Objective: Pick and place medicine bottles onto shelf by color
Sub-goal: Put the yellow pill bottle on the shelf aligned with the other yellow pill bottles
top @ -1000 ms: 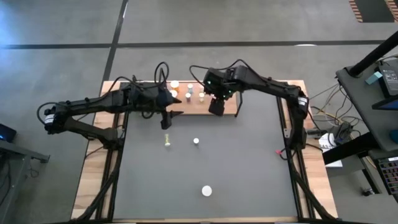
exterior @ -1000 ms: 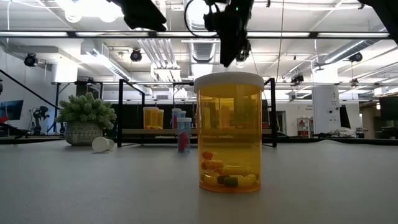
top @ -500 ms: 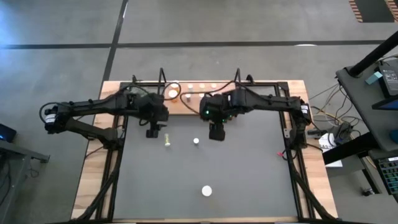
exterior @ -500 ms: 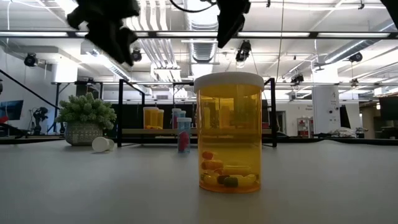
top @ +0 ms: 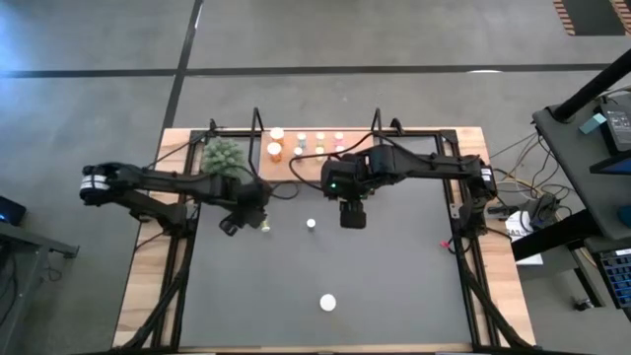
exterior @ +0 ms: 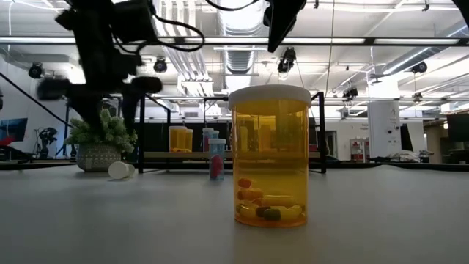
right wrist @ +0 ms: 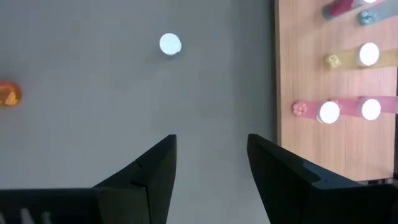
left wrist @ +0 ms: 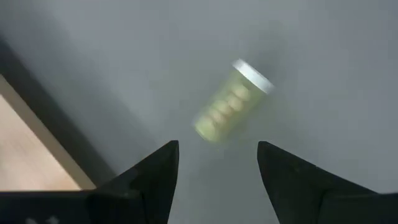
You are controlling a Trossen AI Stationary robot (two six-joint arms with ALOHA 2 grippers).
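A yellow-green medicine bottle (left wrist: 231, 101) with a white cap lies on its side on the dark mat (top: 394, 286); it also shows in the high view (top: 264, 223). My left gripper (left wrist: 214, 177) hangs open just short of it, pointing steeply down, and stands low over the mat in the low view (exterior: 110, 106). My right gripper (top: 352, 215) is open, high above the mat's middle. A blue bottle (exterior: 217, 158) stands upright on the mat. An orange bottle (top: 326, 303) stands near the front edge. The shelf (top: 350, 163) at the far edge carries several bottles.
A green spiky plant ball (top: 224, 156) in its pot sits at the shelf's left end, close behind my left arm. The light wooden table border (left wrist: 25, 155) lies beyond the mat's left edge. The big orange bottle (exterior: 270, 158) fills the low view's middle.
My left gripper has come down from high above the shelf's front toward the mat, shifting toward the table's near left, and has rolled about its own axis. My right gripper has swung from above the shelf toward the mat's middle, staying high.
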